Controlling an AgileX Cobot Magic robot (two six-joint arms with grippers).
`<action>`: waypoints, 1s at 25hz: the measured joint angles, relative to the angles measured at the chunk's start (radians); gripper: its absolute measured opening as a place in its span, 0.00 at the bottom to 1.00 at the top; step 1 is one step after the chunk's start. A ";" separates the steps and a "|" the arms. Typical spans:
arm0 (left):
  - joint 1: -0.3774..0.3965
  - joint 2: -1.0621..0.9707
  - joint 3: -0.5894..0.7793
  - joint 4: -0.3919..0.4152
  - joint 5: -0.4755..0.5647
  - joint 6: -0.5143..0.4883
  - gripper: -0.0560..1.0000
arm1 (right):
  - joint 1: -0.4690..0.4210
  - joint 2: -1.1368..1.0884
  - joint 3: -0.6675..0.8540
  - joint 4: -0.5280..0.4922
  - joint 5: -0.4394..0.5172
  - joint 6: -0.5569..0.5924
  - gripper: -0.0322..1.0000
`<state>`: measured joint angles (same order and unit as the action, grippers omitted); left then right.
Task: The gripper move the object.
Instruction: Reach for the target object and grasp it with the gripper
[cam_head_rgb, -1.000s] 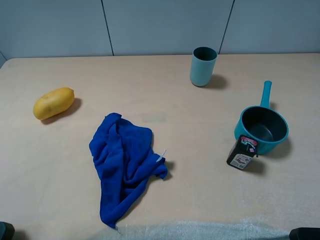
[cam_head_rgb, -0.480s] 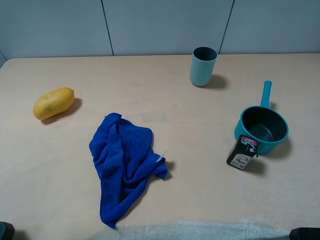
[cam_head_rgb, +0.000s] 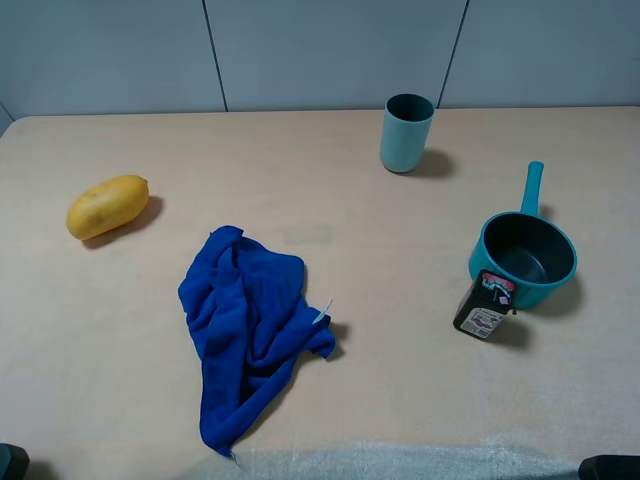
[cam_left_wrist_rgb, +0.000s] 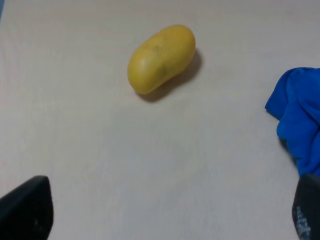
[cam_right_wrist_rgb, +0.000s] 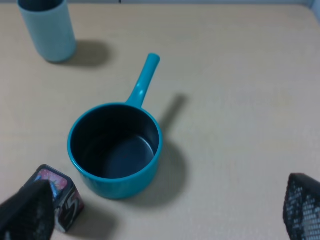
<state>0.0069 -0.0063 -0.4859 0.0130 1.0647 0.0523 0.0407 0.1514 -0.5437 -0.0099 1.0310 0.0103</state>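
Right wrist view: the saucepan (cam_right_wrist_rgb: 115, 150) stands upright on the counter (cam_right_wrist_rgb: 240, 100), hard against the dark box (cam_right_wrist_rgb: 60, 197); contact cannot be confirmed. The right hand (cam_right_wrist_rgb: 162, 212) sits short of the pan on the box's side, its fingers spread wide and holding nothing. The pan's long axis runs along its straight handle (cam_right_wrist_rgb: 144, 82), which points away from the box and from this hand. The bowl is therefore the nearer part, the handle the farther. The left hand (cam_left_wrist_rgb: 165, 210), likewise spread and empty, faces a yellow fruit (cam_left_wrist_rgb: 161, 57) well apart from the box. By judgement, the right hand is better placed to reach.
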 joint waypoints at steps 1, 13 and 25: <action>0.000 0.000 0.000 0.000 0.000 0.000 0.97 | 0.000 0.039 -0.016 0.000 0.000 0.000 0.70; 0.000 0.000 0.000 0.000 0.000 0.000 0.97 | 0.000 0.440 -0.170 0.024 -0.002 0.030 0.70; 0.000 0.000 0.000 0.000 0.000 0.000 0.97 | 0.000 0.778 -0.240 0.010 -0.005 0.148 0.70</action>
<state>0.0069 -0.0063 -0.4859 0.0130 1.0647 0.0523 0.0407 0.9298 -0.7839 0.0000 1.0256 0.1588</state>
